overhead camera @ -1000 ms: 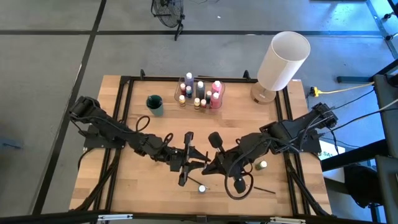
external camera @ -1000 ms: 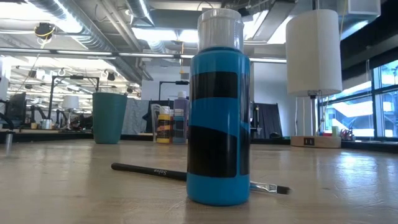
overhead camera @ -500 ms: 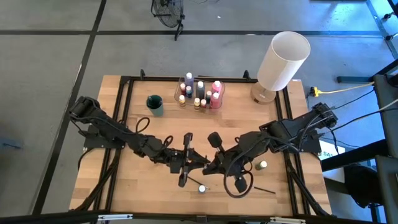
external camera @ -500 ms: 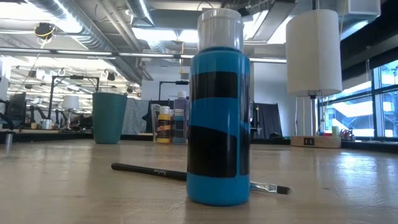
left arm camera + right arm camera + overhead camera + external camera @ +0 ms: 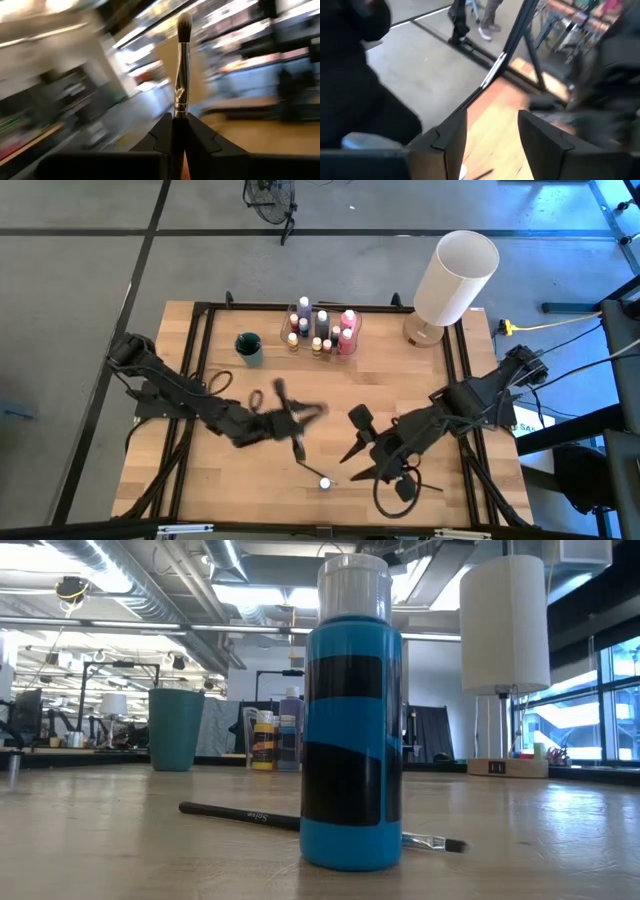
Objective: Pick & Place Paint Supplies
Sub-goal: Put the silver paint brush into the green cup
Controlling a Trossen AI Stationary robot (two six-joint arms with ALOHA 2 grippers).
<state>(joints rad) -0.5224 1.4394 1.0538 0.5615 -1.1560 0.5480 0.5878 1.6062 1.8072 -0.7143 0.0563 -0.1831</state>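
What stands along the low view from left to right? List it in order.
Teal cup → yellow-labelled bottle → dark bottle → blue paint bottle up close, with a paintbrush lying behind its base → white cylinder.

On the desk (image 5: 230, 470), a cluster of paint bottles (image 5: 322, 330) stands at the far middle, with a cup (image 5: 248, 348) to its left and a large cylinder (image 5: 455, 278) at the far right corner. A lone bottle (image 5: 324, 482) stands near the front edge, a paintbrush (image 5: 300, 823) lying just behind it. The left pincer (image 5: 295, 420) sits left of centre gripping a brush (image 5: 182, 65); the right pincer (image 5: 352, 462) is right of the lone bottle.
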